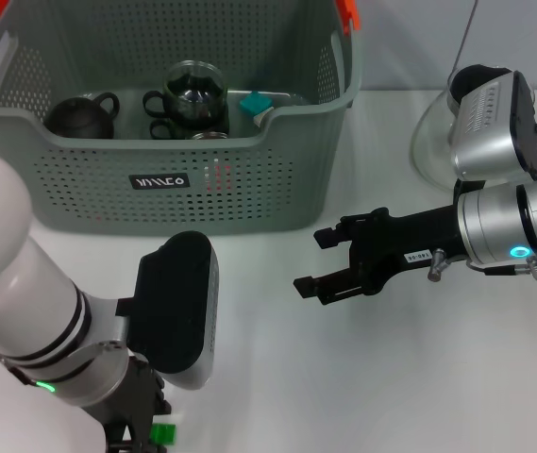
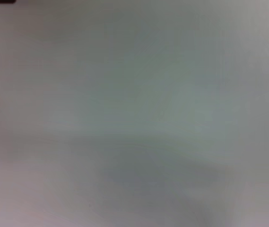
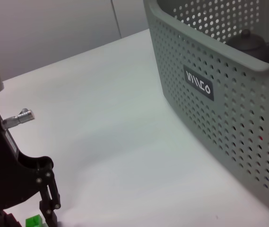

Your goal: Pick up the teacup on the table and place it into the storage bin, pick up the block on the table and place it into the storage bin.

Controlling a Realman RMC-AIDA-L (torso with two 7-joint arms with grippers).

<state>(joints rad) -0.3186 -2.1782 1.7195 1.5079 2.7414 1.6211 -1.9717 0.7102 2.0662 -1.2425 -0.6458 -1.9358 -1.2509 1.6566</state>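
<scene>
Block step in hand: left gripper (image 1: 150, 432) down at the green block (image 1: 162, 434), grip unclear, storage bin (image 1: 277, 179) well beyond; right gripper (image 1: 329, 260) idle, parted; next, lifting clear.

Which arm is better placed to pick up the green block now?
Left. Its tool is right at the green block on the table near the robot; the right tool hangs open farther away, before the storage bin.

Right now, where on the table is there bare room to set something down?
Bare table lies between the storage bin, the left gripper and the right gripper. Inside the bin it is crowded with a teapot and cups.
</scene>
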